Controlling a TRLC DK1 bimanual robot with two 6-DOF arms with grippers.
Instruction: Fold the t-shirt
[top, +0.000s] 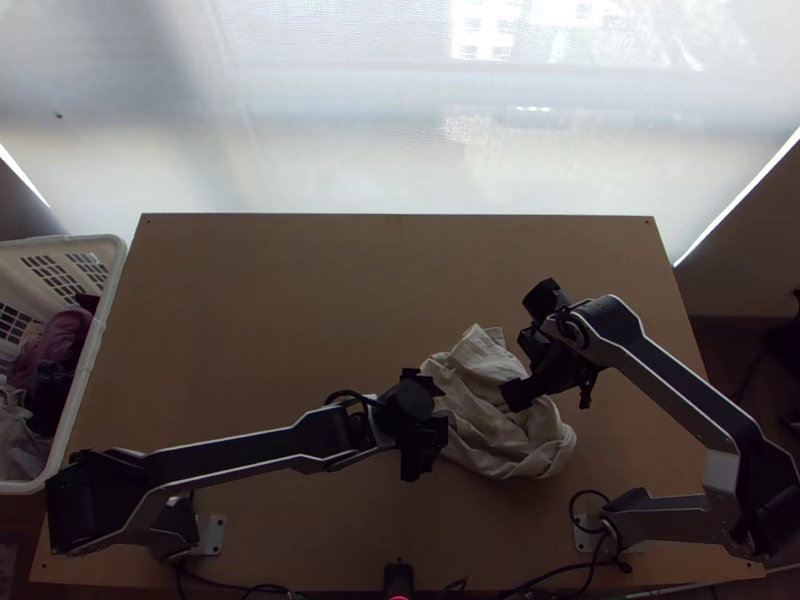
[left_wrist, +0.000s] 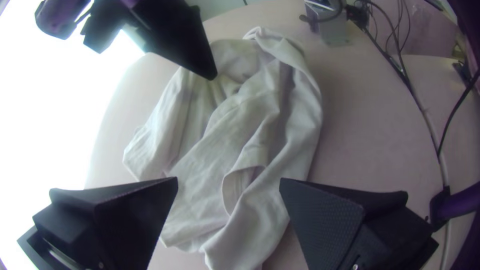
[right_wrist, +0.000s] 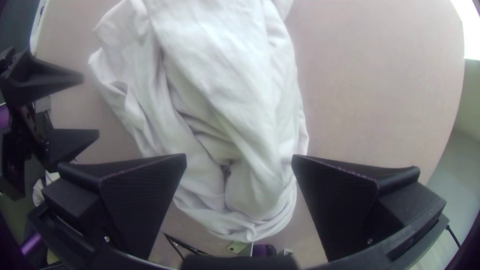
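In the top view the cream t-shirt (top: 490, 400) lies bunched right of the table's middle. My left gripper (top: 442, 408) is at the cloth's left side, and my right gripper (top: 550, 396) is over its right part. Seen from the left wrist, the open left gripper (left_wrist: 229, 181) has the shirt (left_wrist: 240, 125) lying beyond and between its fingers, folds overlapping around a hem-like opening. In the right wrist view the right gripper (right_wrist: 240, 157) stands open above the rumpled cloth (right_wrist: 225, 75), holding none of it; the left gripper (right_wrist: 91, 106) appears beside the shirt, its fingers apart.
A white laundry basket (top: 110, 300) with clothes in it stands at the table's left edge. Bare wood of the table (top: 280, 300) stretches behind the left arm. Black cables (top: 570, 568) run along the near edge between the arm bases.
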